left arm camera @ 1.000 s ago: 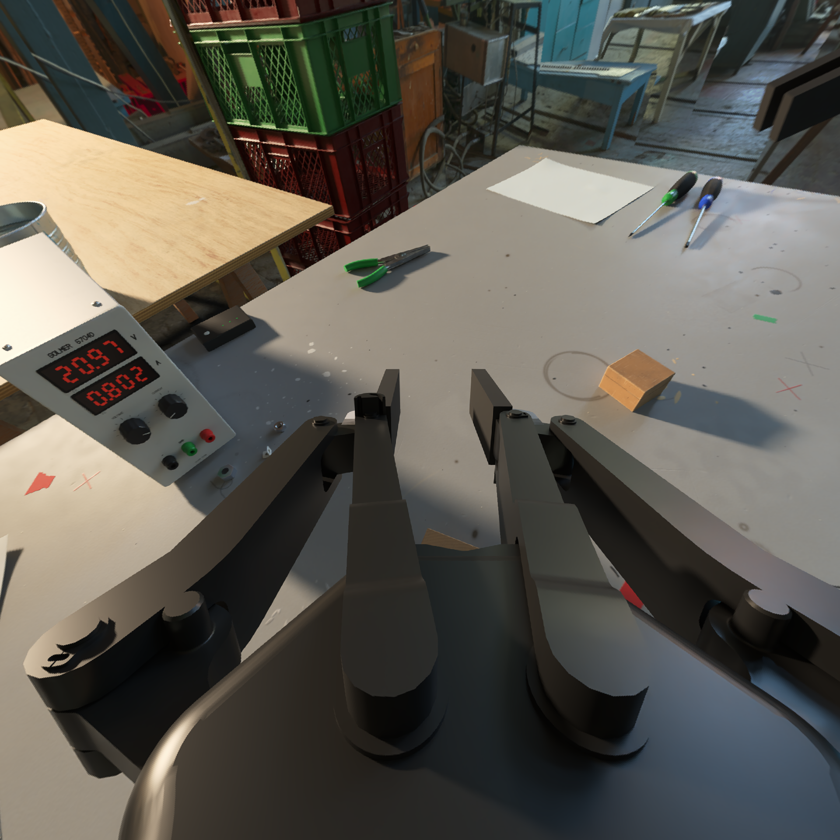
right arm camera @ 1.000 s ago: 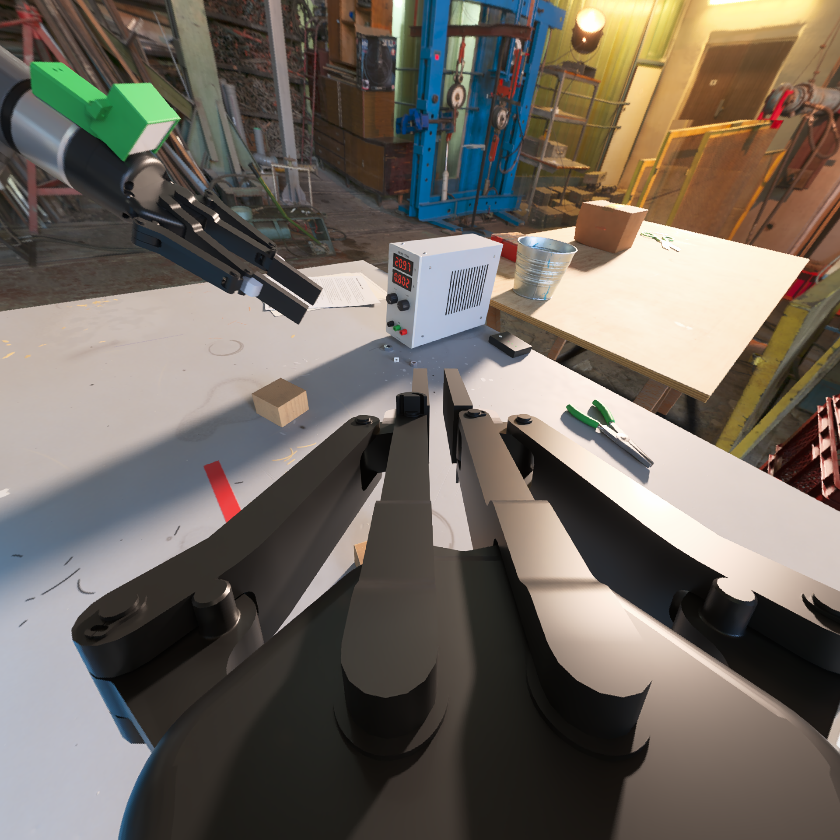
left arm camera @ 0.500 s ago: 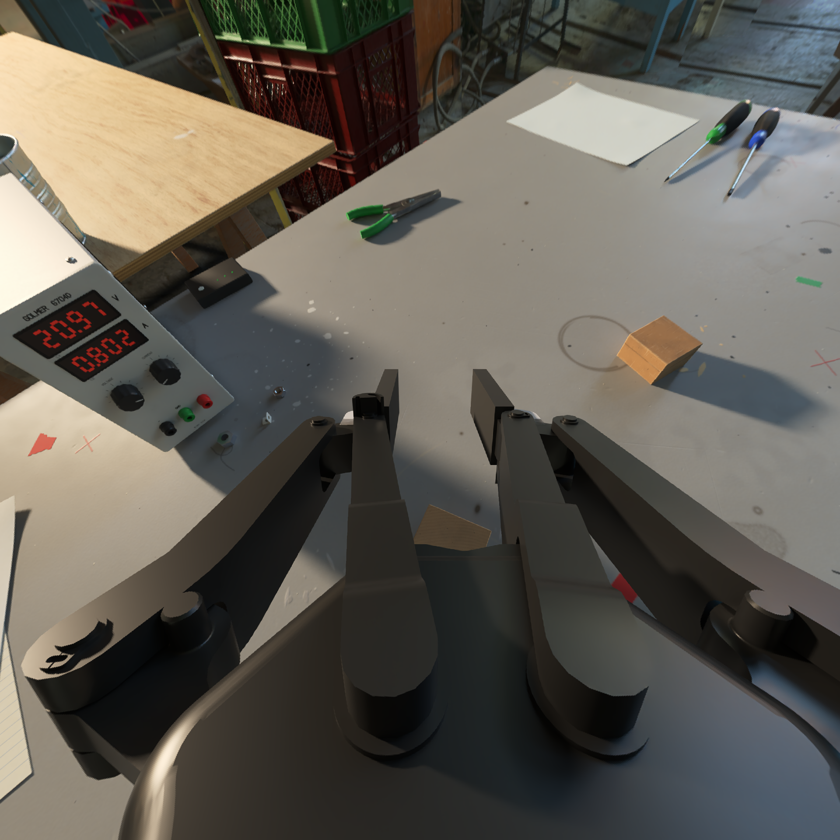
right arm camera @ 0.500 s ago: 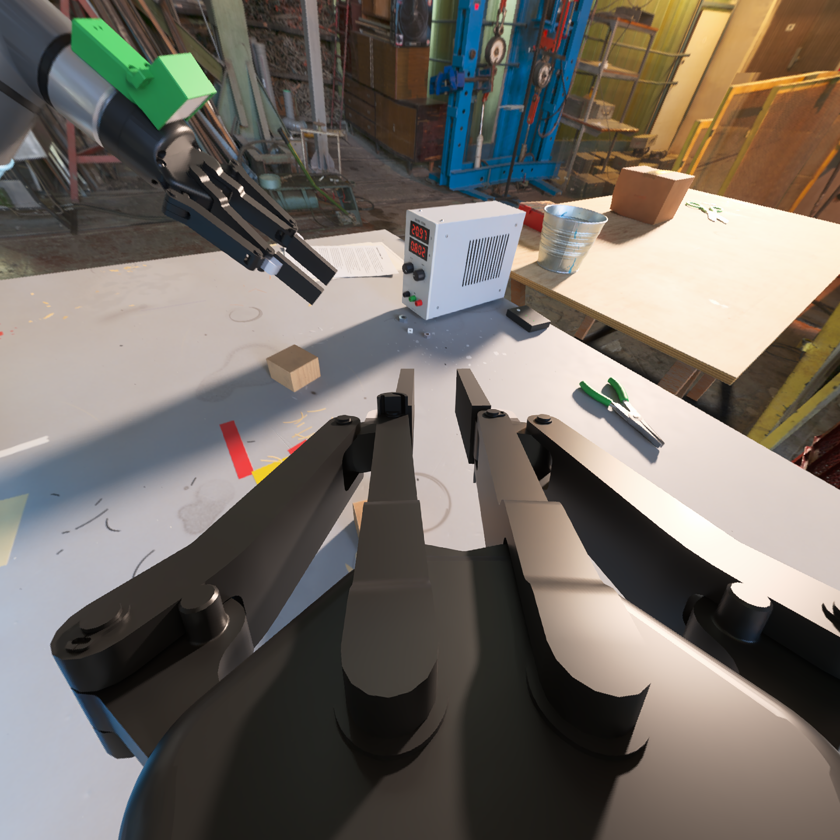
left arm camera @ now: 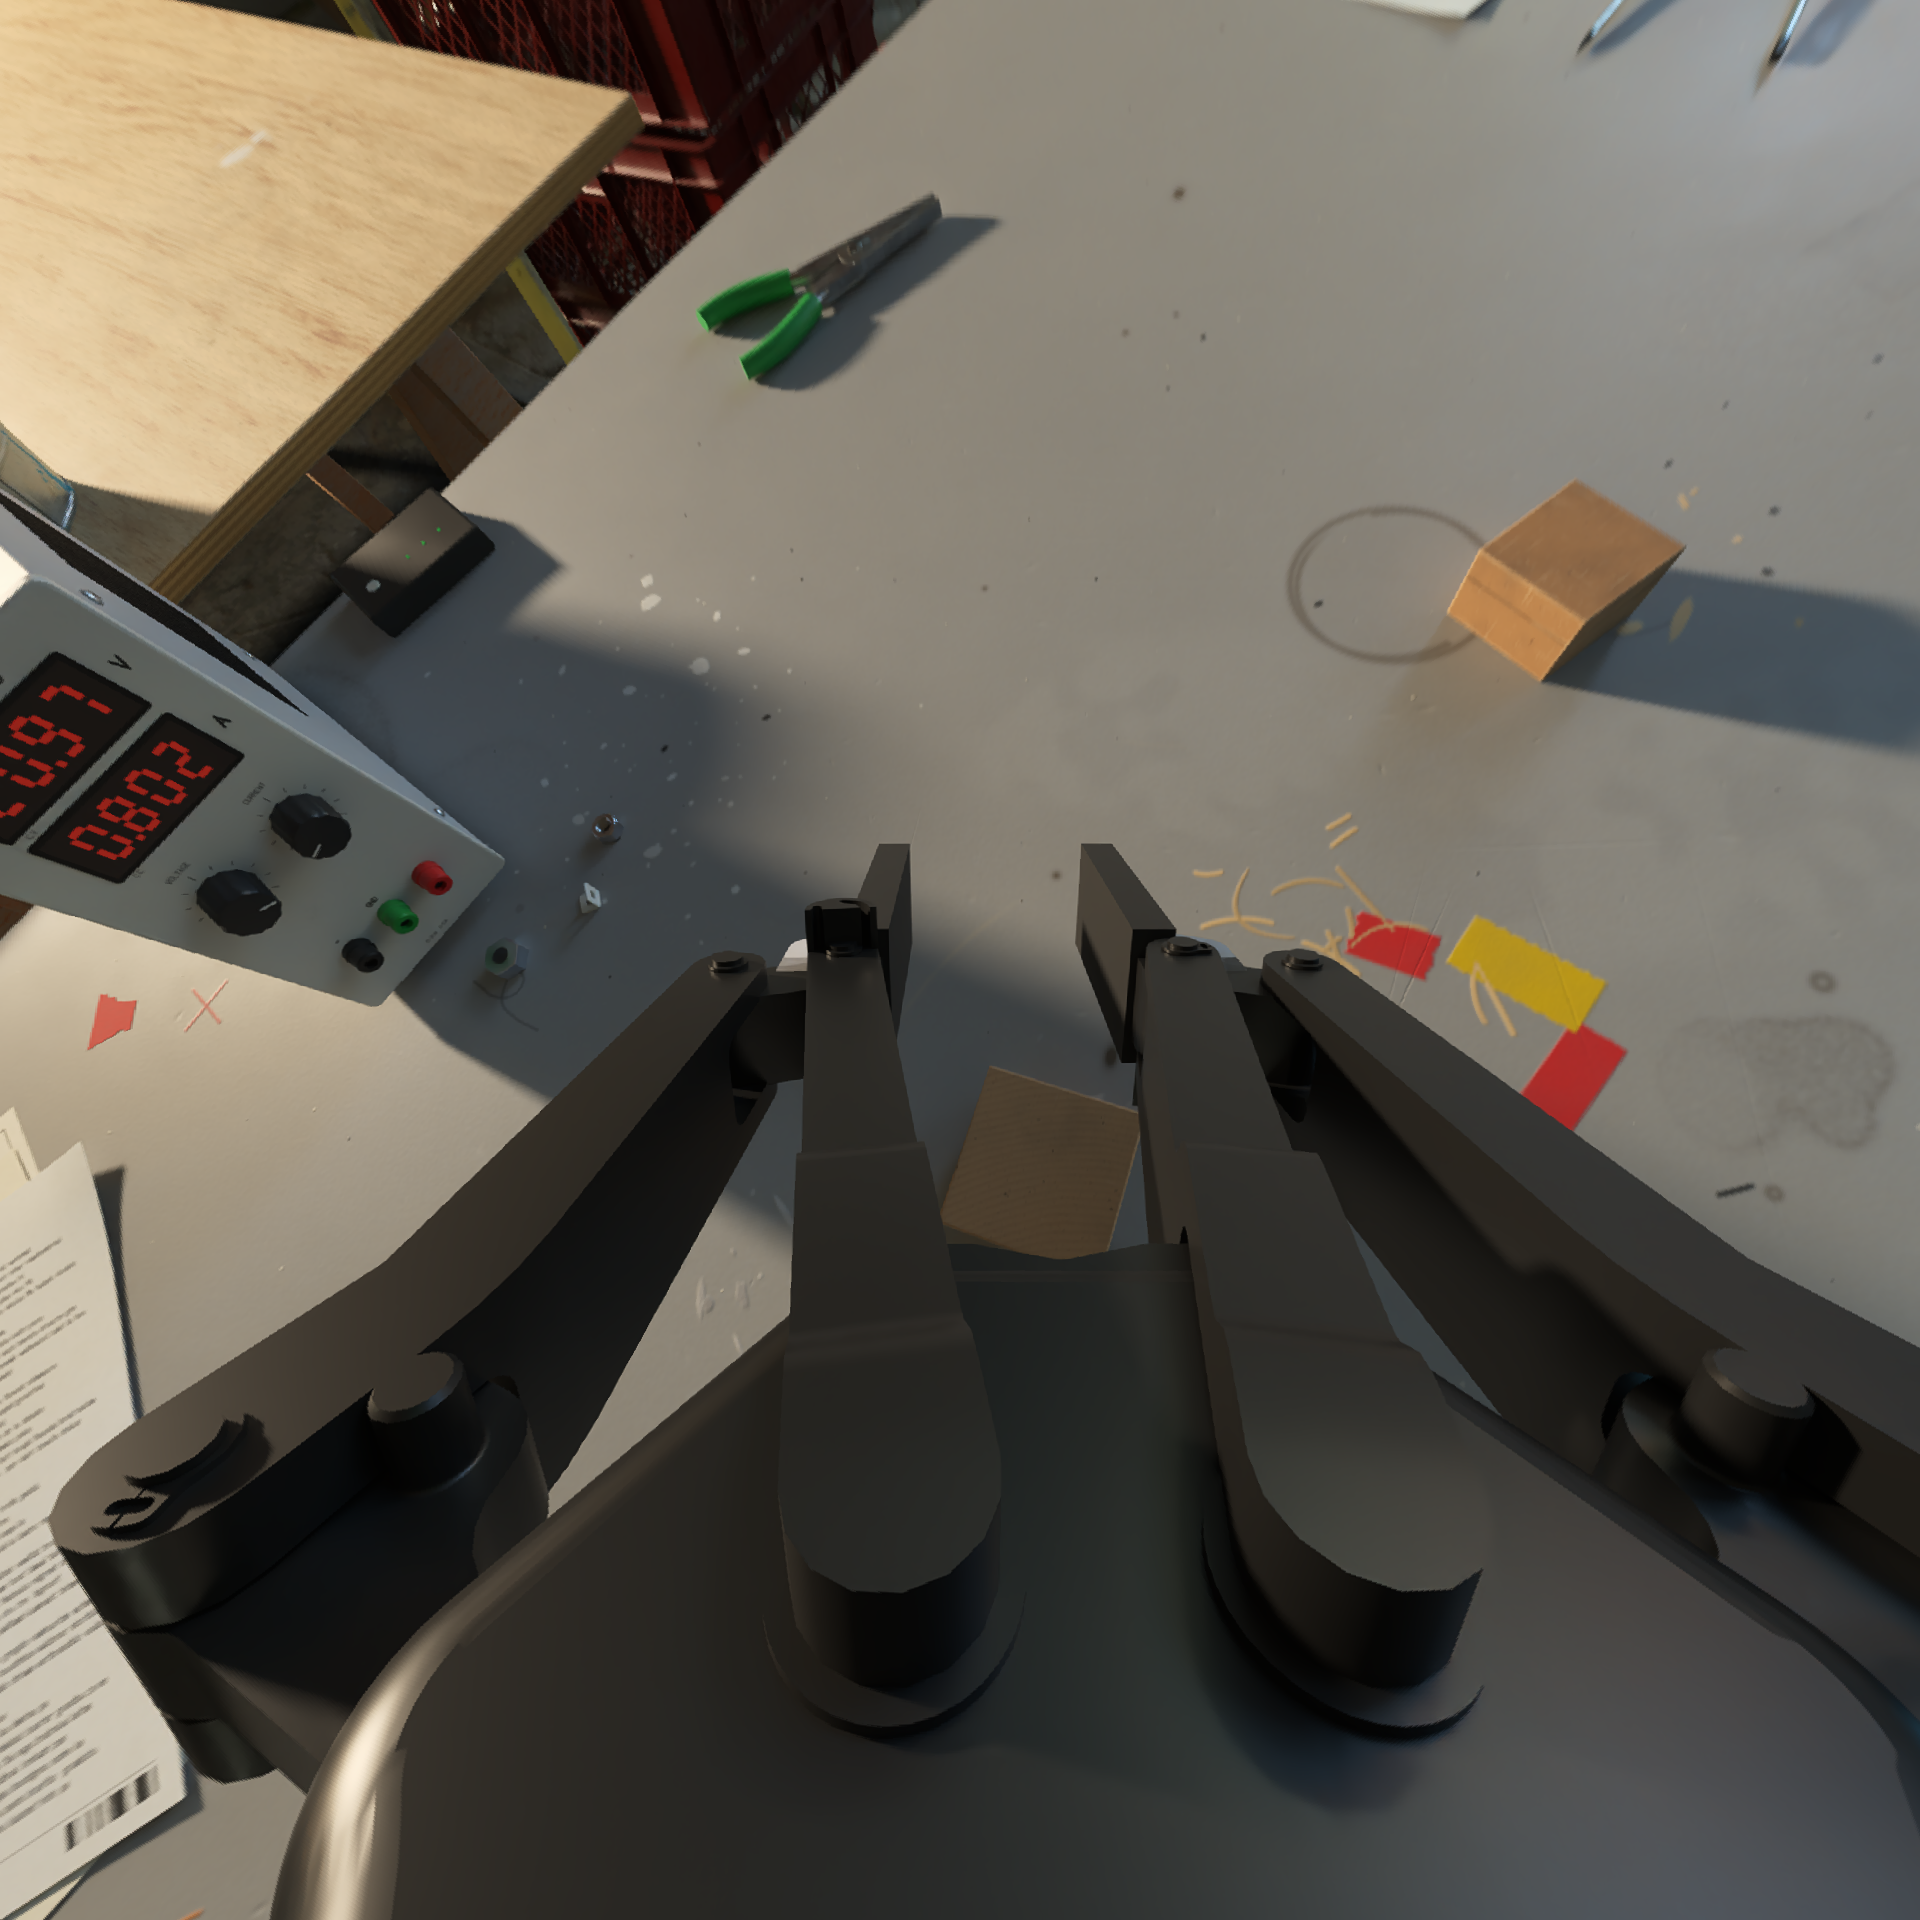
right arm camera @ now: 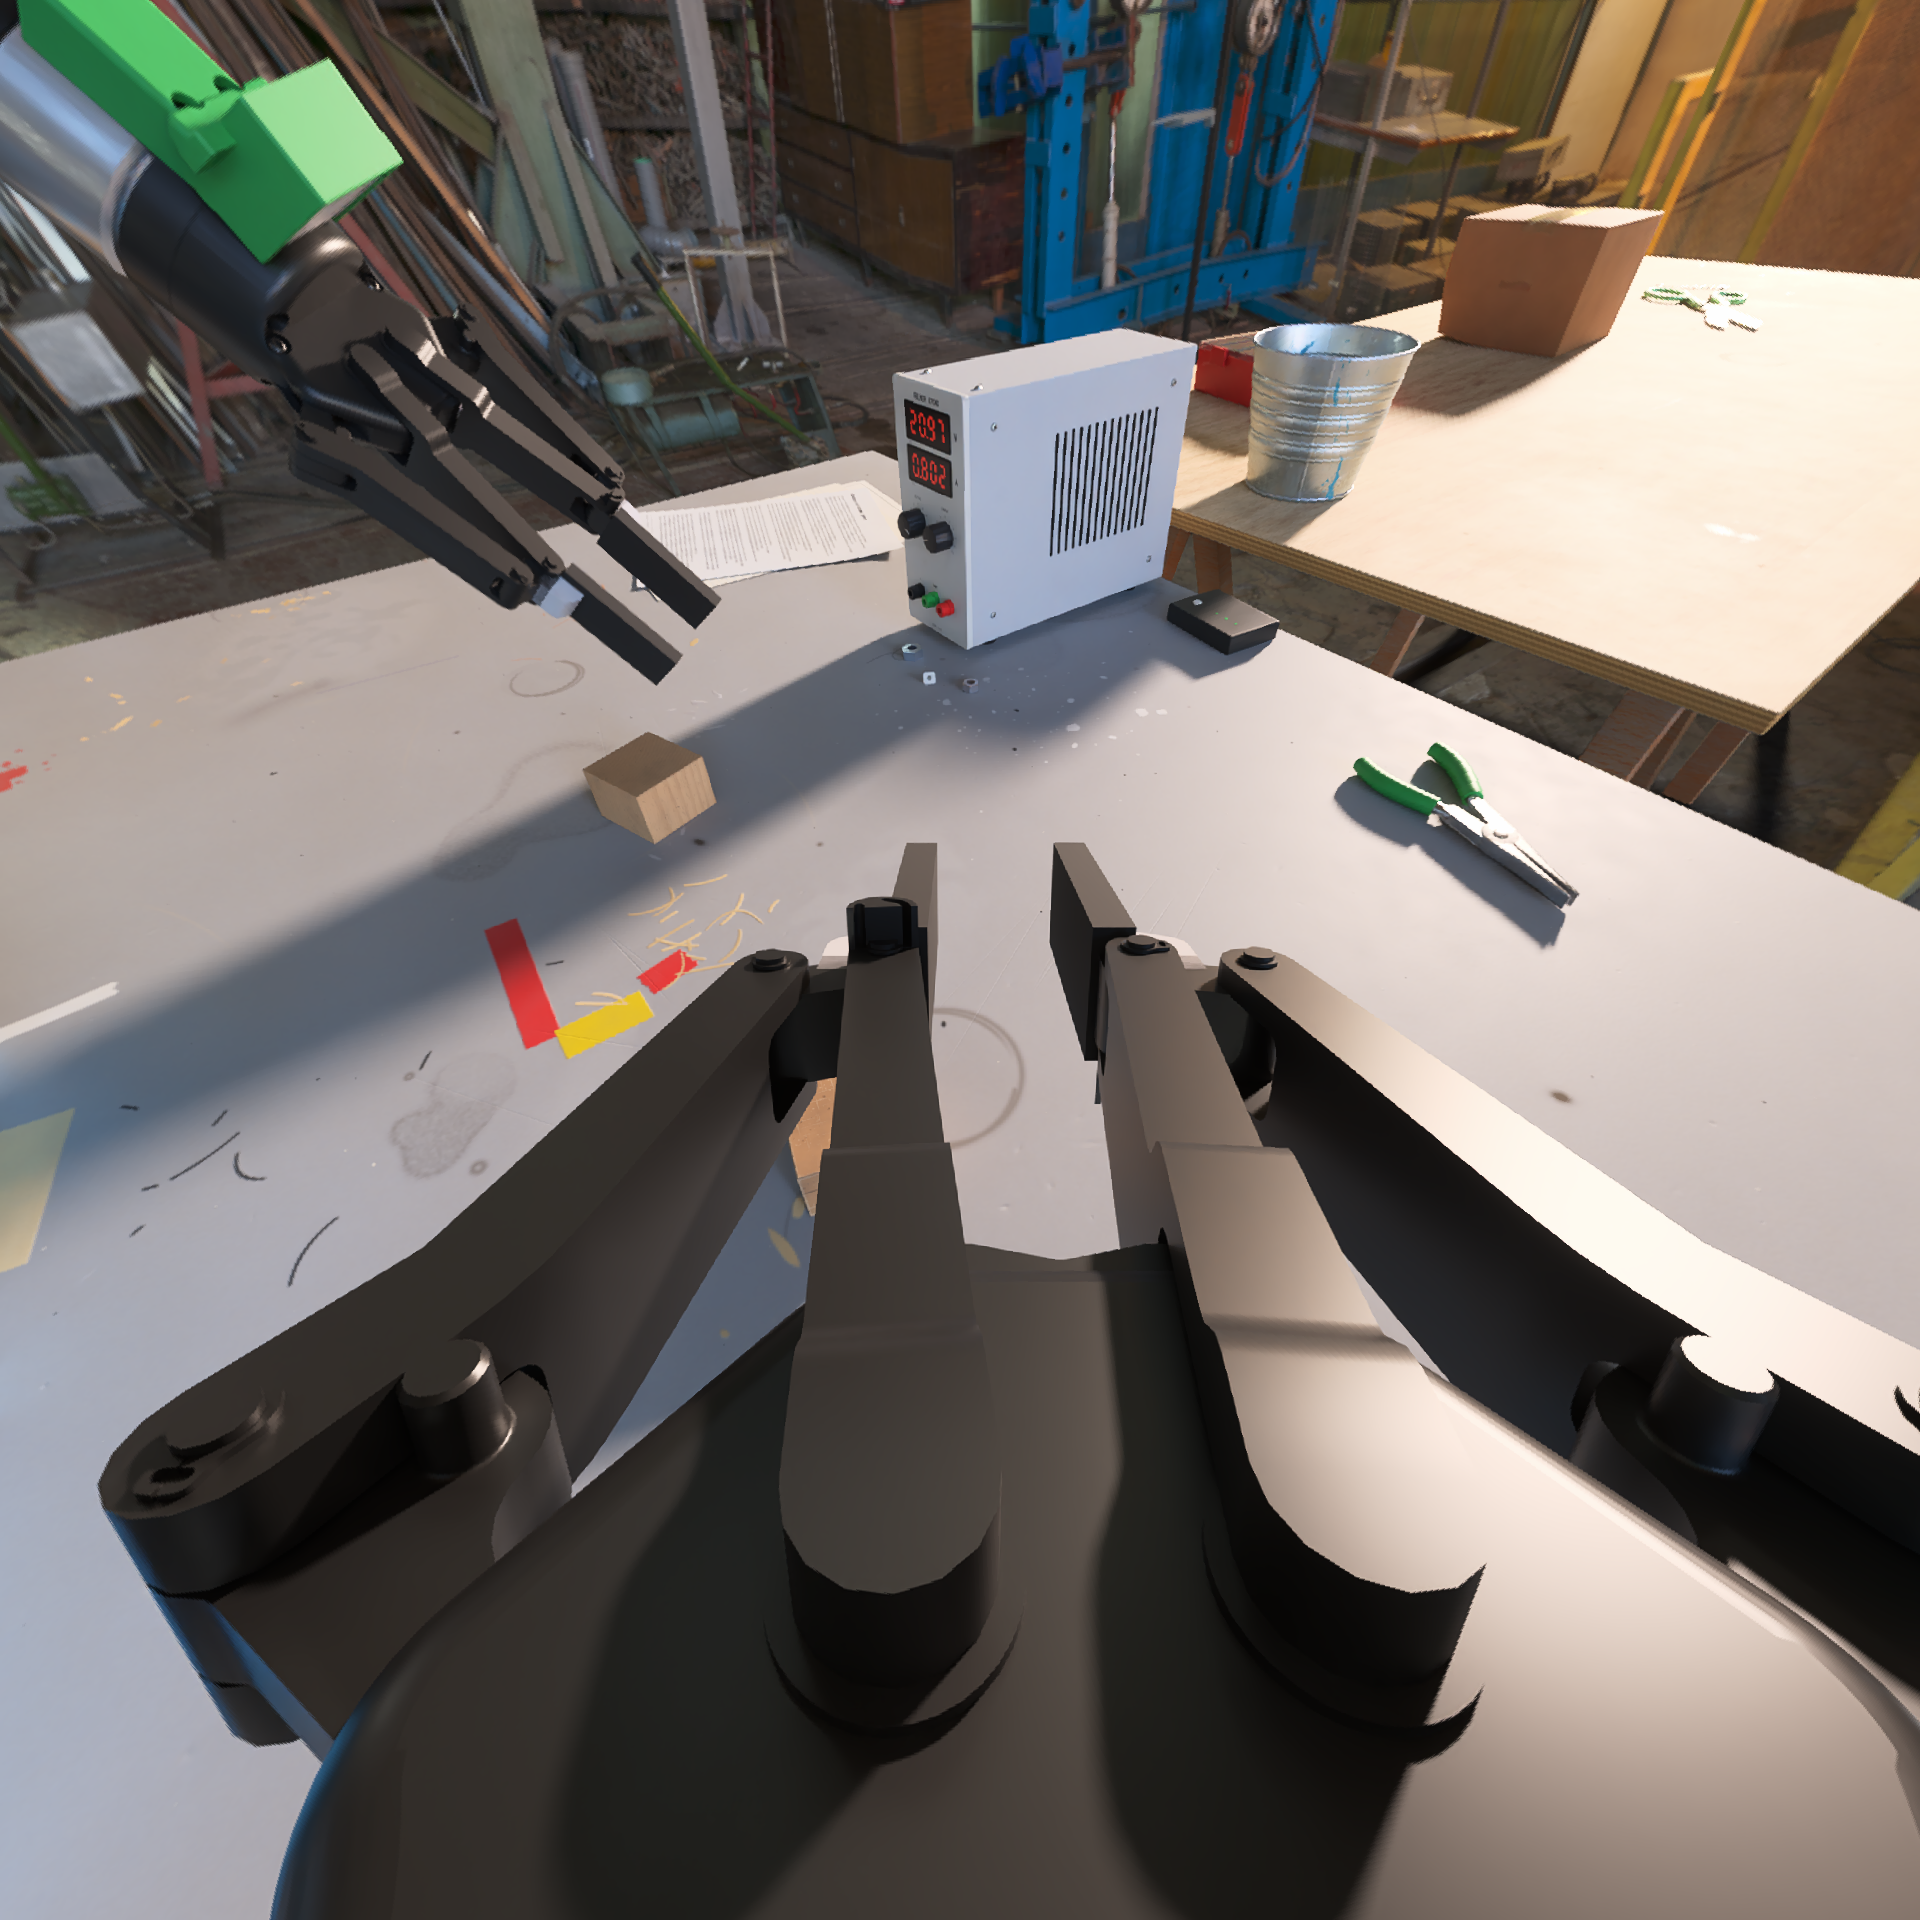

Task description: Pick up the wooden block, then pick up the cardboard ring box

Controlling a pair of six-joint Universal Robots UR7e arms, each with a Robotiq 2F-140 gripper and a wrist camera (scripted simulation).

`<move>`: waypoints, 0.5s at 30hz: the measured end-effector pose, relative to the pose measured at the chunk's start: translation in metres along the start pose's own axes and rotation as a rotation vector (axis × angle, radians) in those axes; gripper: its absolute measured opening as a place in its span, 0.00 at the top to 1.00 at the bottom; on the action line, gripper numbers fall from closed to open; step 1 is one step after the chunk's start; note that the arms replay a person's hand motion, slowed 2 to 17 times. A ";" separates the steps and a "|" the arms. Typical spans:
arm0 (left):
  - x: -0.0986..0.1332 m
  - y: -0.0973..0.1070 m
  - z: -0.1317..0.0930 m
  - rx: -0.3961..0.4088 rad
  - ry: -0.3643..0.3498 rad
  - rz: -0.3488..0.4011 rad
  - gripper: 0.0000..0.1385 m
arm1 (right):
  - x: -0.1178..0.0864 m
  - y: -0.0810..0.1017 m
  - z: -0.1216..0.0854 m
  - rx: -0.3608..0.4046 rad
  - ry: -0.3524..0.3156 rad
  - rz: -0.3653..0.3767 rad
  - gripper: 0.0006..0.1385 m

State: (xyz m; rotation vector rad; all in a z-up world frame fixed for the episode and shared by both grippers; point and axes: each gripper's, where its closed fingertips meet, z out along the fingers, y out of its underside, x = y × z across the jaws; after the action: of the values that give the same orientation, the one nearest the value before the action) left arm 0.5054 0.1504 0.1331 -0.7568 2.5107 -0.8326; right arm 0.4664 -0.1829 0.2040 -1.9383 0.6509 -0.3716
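A wooden block (left arm camera: 1039,1164) lies on the grey table (left arm camera: 1143,416), under and between the fingers of my left gripper (left arm camera: 992,894). That gripper is open and empty above the block. In the right wrist view the block (right arm camera: 649,784) sits just below the left gripper (right arm camera: 675,636). A tan cardboard ring box (left arm camera: 1558,577) with a seam on its side stands at the far right. In the right wrist view only a sliver of the box (right arm camera: 816,1132) shows behind the left finger of my right gripper (right arm camera: 992,894), which is open and empty above the table.
A white power supply (right arm camera: 1039,488) stands at the table edge with a small black box (right arm camera: 1221,620) and papers (right arm camera: 769,530) beside it. Green-handled pliers (left arm camera: 821,281) lie farther out. Red and yellow tape pieces (left arm camera: 1522,971) mark the table. A wooden side table (right arm camera: 1558,520) holds a metal bucket (right arm camera: 1320,410).
My left gripper has moved forward and tilted down, so more of the wooden block now shows between its fingers. My right gripper's fingers have opened wider and it has tilted down towards the table.
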 end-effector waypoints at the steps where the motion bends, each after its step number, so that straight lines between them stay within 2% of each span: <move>1: 0.000 0.003 0.001 -0.016 -0.002 0.011 0.68 | 0.001 0.001 0.001 0.003 -0.005 0.006 0.79; 8: 0.007 0.021 0.006 -0.117 -0.007 0.088 0.56 | 0.005 0.007 0.007 0.009 -0.046 0.030 0.79; 15: 0.012 0.039 0.010 -0.211 -0.033 0.181 0.44 | 0.010 0.012 0.007 0.000 -0.048 0.041 0.79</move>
State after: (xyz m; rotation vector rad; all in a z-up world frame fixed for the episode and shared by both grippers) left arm 0.4870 0.1655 0.0985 -0.5900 2.6169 -0.4959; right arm 0.4752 -0.1877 0.1895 -1.9252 0.6587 -0.2987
